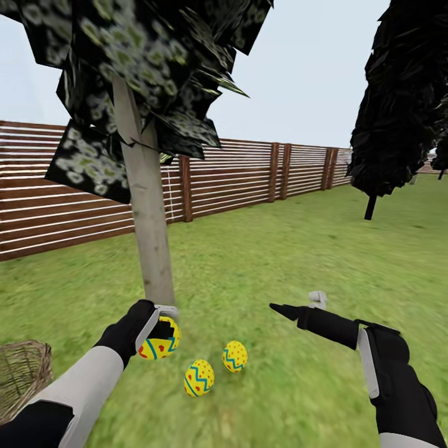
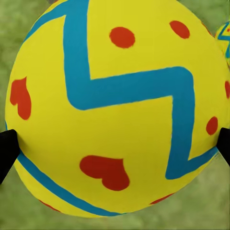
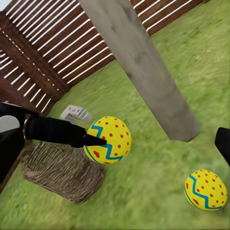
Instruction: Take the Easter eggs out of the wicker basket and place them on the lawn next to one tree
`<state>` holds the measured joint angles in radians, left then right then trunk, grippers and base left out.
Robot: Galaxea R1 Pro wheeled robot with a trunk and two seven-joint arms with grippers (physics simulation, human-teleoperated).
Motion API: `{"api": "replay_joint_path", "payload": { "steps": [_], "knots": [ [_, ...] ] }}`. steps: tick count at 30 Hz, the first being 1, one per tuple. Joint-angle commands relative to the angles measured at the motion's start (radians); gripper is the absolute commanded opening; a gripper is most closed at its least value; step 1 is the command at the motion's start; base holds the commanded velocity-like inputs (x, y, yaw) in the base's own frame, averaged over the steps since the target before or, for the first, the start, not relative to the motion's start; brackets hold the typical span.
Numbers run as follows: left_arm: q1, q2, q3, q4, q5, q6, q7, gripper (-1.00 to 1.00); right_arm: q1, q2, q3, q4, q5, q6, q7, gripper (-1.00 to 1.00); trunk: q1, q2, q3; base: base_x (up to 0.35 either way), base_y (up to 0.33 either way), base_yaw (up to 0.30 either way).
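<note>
My left gripper point(image 1: 163, 330) is shut on a yellow Easter egg point(image 1: 158, 346) with red dots and blue zigzags, held low over the lawn point(image 1: 267, 261) right at the foot of the pale-trunked tree point(image 1: 148, 211). The left wrist view has this egg point(image 2: 115, 110) between two black fingertips point(image 2: 5, 149). Two more eggs point(image 1: 199, 378) point(image 1: 235, 356) lie on the grass just right of the trunk. The wicker basket point(image 1: 22, 372) stands at lower left, its inside hidden. My right gripper point(image 1: 297, 306) hovers open and empty to the right of the eggs. Its wrist view has the held egg point(image 3: 108, 140), the basket point(image 3: 62, 170) and the trunk point(image 3: 143, 67).
A brown slatted fence point(image 1: 236, 177) runs behind the tree. An all-black tree point(image 1: 398, 106) stands far right. Low foliage point(image 1: 137, 68) hangs above the trunk. Open grass stretches ahead and to the right.
</note>
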<state>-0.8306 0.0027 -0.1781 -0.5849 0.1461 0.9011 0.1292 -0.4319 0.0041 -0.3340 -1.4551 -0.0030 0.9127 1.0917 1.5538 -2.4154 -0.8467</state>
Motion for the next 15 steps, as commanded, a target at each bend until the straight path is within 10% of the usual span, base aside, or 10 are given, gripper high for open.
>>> {"api": "replay_joint_path", "payload": {
  "steps": [1, 15],
  "knots": [
    [-0.001, 0.000, -0.004, -0.001, 0.010, 0.004, 0.009, -1.00, -0.001, 0.000, -0.002, -0.001, 0.000, 0.008, 0.004, 1.00, 0.000, 0.000, 0.000, 0.170, -0.081, 0.257],
    [-0.001, 0.000, -0.004, -0.002, 0.012, 0.006, 0.007, -1.00, -0.001, 0.000, 0.009, -0.001, 0.001, 0.008, 0.004, 1.00, 0.000, 0.000, 0.013, 0.121, -0.053, 0.258]
  ]
}}
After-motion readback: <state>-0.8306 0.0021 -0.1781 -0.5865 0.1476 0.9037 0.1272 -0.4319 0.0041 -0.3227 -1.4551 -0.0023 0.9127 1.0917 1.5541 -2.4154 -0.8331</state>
